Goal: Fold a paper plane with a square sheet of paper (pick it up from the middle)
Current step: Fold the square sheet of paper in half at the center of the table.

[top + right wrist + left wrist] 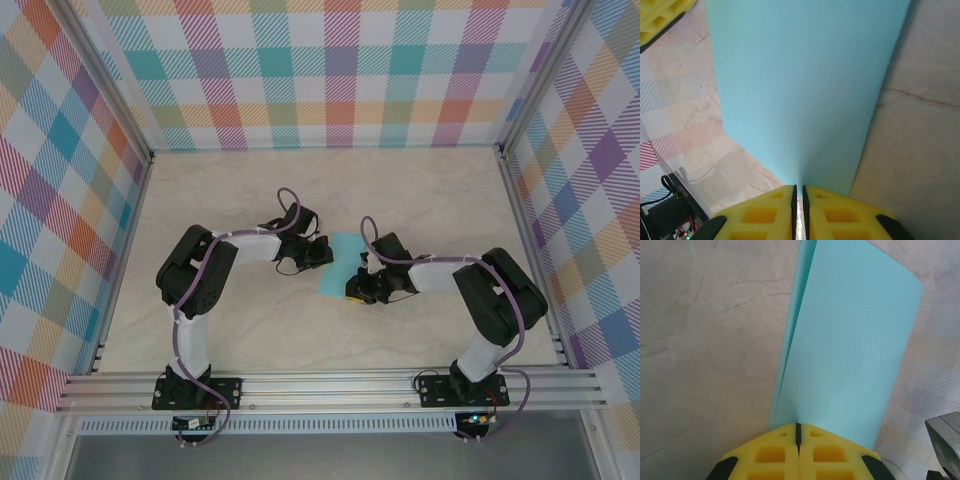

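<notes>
Over the marbled table (300, 180), the folded square sheet of paper (338, 262) runs near-to-far.

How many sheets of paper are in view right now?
1: the turquoise sheet of paper, centre of the top view, folded over, pinched by the left gripper, the right gripper slightly open at the paper's edge. A second could be hidden beneath them.

The left arm (190, 275) and right arm (500, 295) share bulky black joints, white link shells and thin purple cables (288, 189) looping alongside. Each has a black base plate (197, 390). The fingers (775, 455) are yellow with square pockets (black strips line their inner edges).
</notes>
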`<move>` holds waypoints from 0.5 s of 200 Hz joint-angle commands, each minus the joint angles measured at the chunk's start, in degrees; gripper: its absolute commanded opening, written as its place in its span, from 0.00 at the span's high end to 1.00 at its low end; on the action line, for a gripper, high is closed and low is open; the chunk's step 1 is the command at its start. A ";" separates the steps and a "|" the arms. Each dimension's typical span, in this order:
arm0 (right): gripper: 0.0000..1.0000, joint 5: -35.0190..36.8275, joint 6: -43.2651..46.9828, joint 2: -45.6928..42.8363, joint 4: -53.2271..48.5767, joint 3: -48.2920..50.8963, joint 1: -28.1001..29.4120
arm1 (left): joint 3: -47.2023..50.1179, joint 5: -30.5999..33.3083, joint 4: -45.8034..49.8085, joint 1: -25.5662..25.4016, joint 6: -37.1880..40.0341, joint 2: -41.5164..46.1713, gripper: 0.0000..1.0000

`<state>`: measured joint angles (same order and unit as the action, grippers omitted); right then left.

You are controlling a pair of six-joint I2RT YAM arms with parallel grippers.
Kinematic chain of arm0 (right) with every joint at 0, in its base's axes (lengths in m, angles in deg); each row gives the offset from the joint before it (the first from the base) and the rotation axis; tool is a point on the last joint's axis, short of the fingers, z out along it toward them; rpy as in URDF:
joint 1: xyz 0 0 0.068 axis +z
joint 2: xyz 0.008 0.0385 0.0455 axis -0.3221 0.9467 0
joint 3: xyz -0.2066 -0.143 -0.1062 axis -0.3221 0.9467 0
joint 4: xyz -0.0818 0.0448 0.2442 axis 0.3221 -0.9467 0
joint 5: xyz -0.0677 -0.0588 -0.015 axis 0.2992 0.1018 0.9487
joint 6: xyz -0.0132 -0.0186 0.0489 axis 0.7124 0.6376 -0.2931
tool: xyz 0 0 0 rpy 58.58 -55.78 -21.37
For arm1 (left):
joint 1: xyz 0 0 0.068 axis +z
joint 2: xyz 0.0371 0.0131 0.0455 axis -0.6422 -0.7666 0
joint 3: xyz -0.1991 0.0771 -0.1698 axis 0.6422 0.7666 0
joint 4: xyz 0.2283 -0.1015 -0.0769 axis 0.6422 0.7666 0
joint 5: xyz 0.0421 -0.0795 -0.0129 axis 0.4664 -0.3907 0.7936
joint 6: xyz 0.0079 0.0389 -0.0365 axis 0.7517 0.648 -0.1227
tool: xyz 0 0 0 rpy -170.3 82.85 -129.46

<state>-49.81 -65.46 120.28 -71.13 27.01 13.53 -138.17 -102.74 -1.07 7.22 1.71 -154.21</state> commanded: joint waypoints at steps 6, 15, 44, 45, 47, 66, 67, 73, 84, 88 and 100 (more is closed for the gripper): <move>0.85 1.99 0.30 -0.42 -4.83 1.07 0.56 | 2.01 3.64 7.46 -1.20 0.55 -1.74 1.00; 0.84 1.84 0.17 -1.76 -5.14 0.51 0.56 | 1.81 3.48 7.56 -1.18 0.61 -1.65 1.00; 0.81 6.98 0.68 -6.50 -12.34 -3.80 0.51 | 1.07 2.64 8.01 -1.27 1.16 -0.05 1.00; 0.81 7.26 0.68 -6.57 -12.63 -3.98 0.49 | 1.07 2.61 8.01 -1.28 1.20 0.06 1.00; 0.80 7.86 0.73 -6.98 -13.14 -4.29 0.47 | 1.00 2.61 8.01 -1.28 1.24 0.19 1.00; 0.72 14.09 0.39 -9.15 -18.08 -7.23 -0.07 | 0.17 2.54 8.34 -1.28 1.25 2.25 0.98; 0.72 14.46 0.36 -9.17 -18.41 -7.45 -0.11 | 0.13 2.52 8.31 -1.28 1.25 2.40 0.98; 0.69 16.72 0.13 -9.04 -20.81 -8.82 -0.31 | -0.22 2.37 8.44 -1.26 1.25 3.10 0.95; 0.67 20.55 0.02 -8.26 -24.35 -11.26 -0.65 | -0.60 2.54 8.47 -1.28 1.17 4.48 0.88; 0.67 20.97 0.22 -7.81 -24.71 -11.91 -0.75 | -0.69 2.50 8.45 -1.28 1.22 4.95 0.87; 0.65 20.98 0.42 -6.22 -25.54 -13.89 -0.98 | -0.74 2.79 8.45 -1.28 1.16 6.26 0.80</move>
<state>-35.31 -65.63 112.41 -88.90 17.08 13.15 -138.19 -101.34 3.61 7.09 2.04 -152.19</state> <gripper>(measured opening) 0.334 0.146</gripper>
